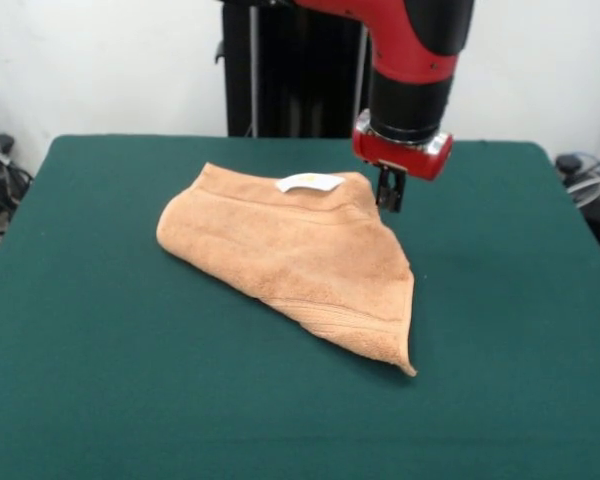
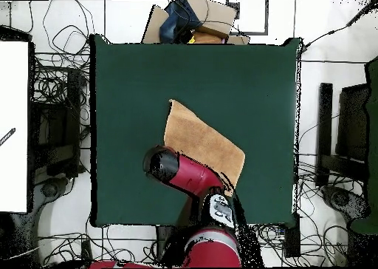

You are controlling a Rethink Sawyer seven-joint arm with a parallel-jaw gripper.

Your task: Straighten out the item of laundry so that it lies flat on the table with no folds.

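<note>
Nearest the camera, towel's pointed corner sits on the table, fabric folded over itself into a rough triangle near mid-table, white tag up on the far edge. Gripper hangs just beside the towel's far corner, by the tag; it's closed, can't tell if it's holding cloth. Risk, imo: grabbing both layers drags the whole fold w/o opening it; a shallow pinch slips off thick terry; a wide pull bunches it more.

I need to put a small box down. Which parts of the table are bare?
The green table is bare all along the front edge and on both sides of the folded tan towel. Crowded: the towel's far corner, where the gripper hangs beside the white tag.
</note>
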